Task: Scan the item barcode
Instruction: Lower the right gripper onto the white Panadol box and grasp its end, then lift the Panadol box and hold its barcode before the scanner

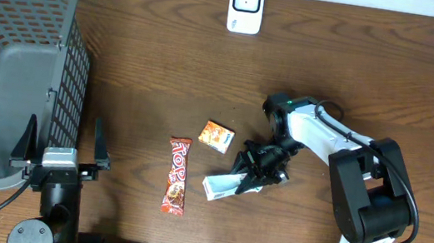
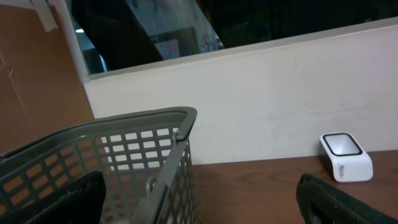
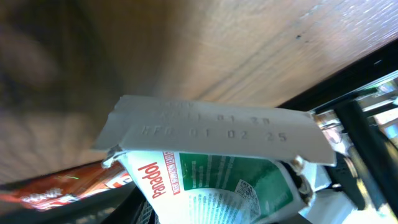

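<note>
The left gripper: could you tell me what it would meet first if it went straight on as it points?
Probably the basket: its near wall stands directly ahead of the left gripper, though depth is unclear.

Black-and-white arms
Right arm point(image 1: 321, 136) shows white links, black joints, a black cable. Left arm point(image 1: 57, 191) is black, with a silver wrist block.

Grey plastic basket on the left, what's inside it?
From overhead, the grey mesh plastic basket shows only its own bare floor, no items. Its left side runs out of frame, so that part cannot be seen.
</note>
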`<state>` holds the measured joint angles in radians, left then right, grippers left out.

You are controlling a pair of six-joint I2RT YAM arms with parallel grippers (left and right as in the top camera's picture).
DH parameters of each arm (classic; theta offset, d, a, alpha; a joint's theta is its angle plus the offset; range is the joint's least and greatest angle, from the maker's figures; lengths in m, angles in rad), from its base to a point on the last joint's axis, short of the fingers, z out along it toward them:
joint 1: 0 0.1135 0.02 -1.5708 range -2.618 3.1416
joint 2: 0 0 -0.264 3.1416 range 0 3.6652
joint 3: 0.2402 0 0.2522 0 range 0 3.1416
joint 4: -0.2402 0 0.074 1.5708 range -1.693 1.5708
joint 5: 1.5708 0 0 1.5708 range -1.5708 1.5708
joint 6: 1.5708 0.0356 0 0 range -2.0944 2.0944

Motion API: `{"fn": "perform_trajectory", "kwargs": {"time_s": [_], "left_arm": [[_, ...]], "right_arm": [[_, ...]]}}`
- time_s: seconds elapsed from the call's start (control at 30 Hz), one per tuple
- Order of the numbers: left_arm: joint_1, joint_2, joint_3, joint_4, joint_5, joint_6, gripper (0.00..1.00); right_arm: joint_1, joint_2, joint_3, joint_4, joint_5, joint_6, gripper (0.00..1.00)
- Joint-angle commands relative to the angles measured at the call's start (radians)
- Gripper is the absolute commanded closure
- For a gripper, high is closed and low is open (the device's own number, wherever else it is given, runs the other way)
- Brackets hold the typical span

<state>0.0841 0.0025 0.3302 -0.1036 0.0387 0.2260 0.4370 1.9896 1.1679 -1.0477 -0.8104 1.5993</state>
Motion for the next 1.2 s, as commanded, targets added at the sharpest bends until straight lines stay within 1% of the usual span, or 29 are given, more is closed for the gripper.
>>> {"fn": "perform_trajectory", "kwargs": {"time_s": [0.0, 0.13, 0.27, 0.37, 0.43, 0.47, 0.6, 0.63, 0.7, 0.8, 0.97, 1.07, 1.17], "left_arm": [[0.004, 0.002, -0.196, -0.21, -0.058, -0.212, 0.04], [0.004, 0.002, -0.196, -0.21, -0.058, -0.212, 0.04], [0.004, 0.002, -0.196, -0.21, -0.058, -0.212, 0.04], [0.004, 0.002, -0.196, -0.21, -0.058, -0.212, 0.04], [0.004, 0.002, -0.196, -0.21, -0.058, -0.212, 0.04], [0.004, 0.002, -0.196, -0.21, -0.058, -0.212, 0.04], [0.004, 0.002, -0.196, -0.21, -0.058, -0.212, 0.04], [0.004, 0.002, -0.196, -0.21, -0.058, -0.212, 0.04], [0.004, 0.002, -0.196, -0.21, -0.058, -0.212, 0.04], [0.004, 0.002, -0.196, -0.21, -0.058, -0.212, 0.04], [0.004, 0.002, -0.196, -0.21, -0.058, -0.212, 0.04], [0.004, 0.002, -0.196, -0.21, -0.058, -0.212, 0.04], [0.004, 0.002, -0.196, -0.21, -0.058, -0.212, 0.04]], "right_arm": [[-0.006, 0.011, -0.003, 0.037, 0.003, 0.188, 0.75], [-0.007, 0.011, -0.003, 0.038, 0.022, 0.296, 0.77], [-0.008, 0.011, -0.003, 0.038, 0.04, 0.306, 0.78], [-0.008, 0.011, -0.003, 0.064, 0.043, 0.212, 0.83], [-0.011, 0.011, -0.003, 0.117, 0.043, 0.119, 0.95], [-0.013, 0.011, -0.003, 0.139, 0.042, 0.083, 0.99], [-0.024, 0.011, -0.003, 0.262, 0.002, -0.145, 0.99], [-0.024, 0.011, -0.003, 0.292, -0.056, -0.213, 0.99], [-0.024, 0.011, -0.003, 0.349, -0.166, -0.298, 0.99], [-0.022, 0.01, -0.003, 0.382, -0.259, -0.355, 0.99], [-0.013, -0.027, -0.003, 0.388, -0.369, -0.45, 0.99], [0.01, -0.098, -0.003, 0.413, -0.404, -0.46, 0.99], [0.031, -0.196, -0.003, 0.509, -0.374, -0.43, 0.97]]}}
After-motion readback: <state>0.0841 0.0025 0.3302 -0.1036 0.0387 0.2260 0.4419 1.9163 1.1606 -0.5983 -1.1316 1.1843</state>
